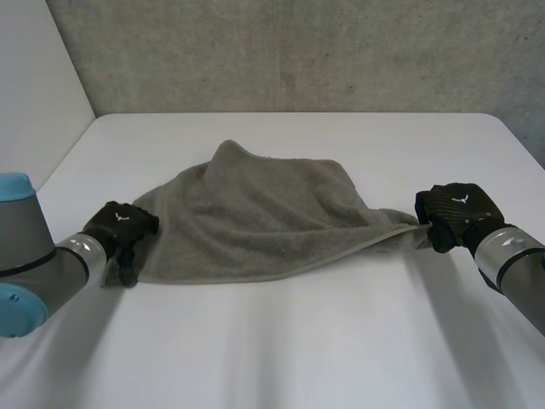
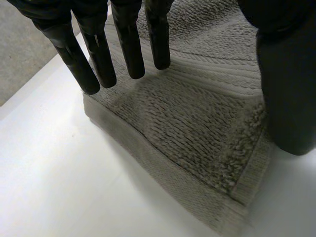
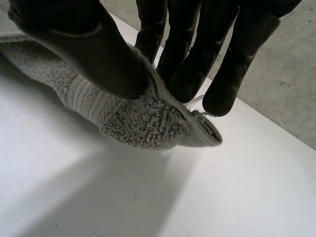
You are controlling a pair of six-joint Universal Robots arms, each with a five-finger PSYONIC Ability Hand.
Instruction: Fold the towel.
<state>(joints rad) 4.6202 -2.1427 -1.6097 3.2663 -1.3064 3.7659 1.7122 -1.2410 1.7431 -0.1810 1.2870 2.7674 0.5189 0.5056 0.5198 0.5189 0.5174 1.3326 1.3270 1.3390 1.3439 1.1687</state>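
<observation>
Plainly the fold is barely begun: the grey terry-cloth towel [image 1: 264,221] lies rumpled on the middle of the white bench [image 1: 298,349], its far edge humped and its near hem running crooked, with no neat halves yet. The right hand [image 1: 451,213] pinches the towel's right corner between thumb and fingers, low over the bench. The left hand [image 1: 123,226] sits at the towel's opposite near corner, fingers straight and spread over the cloth, thumb beside the hem, gripping nothing. By my judgement almost everything remains: taking that corner, drawing the towel flat, then bringing edge to edge.
</observation>
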